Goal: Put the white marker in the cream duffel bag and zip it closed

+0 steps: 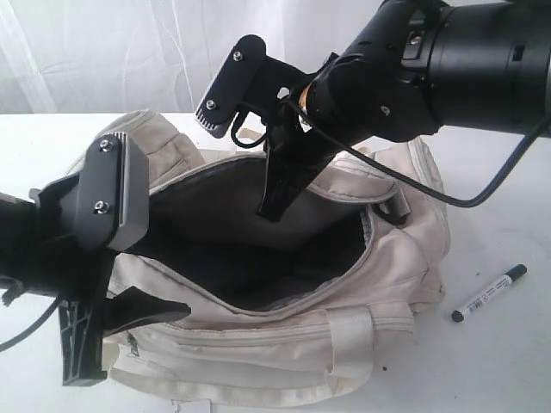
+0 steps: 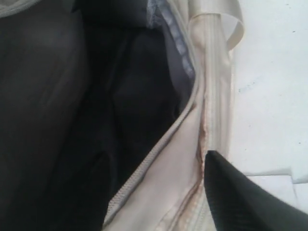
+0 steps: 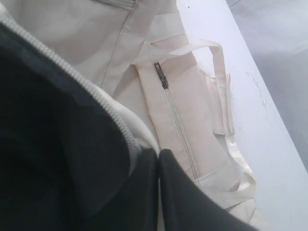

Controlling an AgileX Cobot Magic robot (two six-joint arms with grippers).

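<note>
My left fingers (image 1: 129,311) hang spread and empty at the near rim of the cream duffel bag (image 1: 258,344), while my right fingers (image 1: 275,202) are closed on what looks like its far zipper edge, holding the mouth wide. The white marker (image 1: 489,293) lies on the surface (image 1: 508,215) off the bag's right end, apart from it, not yet picked up. I judge fetching it comes after my left fingers close on the near rim: a low, narrow pinch across its slim barrel, likeliest with my right fingers while the left hold the bag.
</note>
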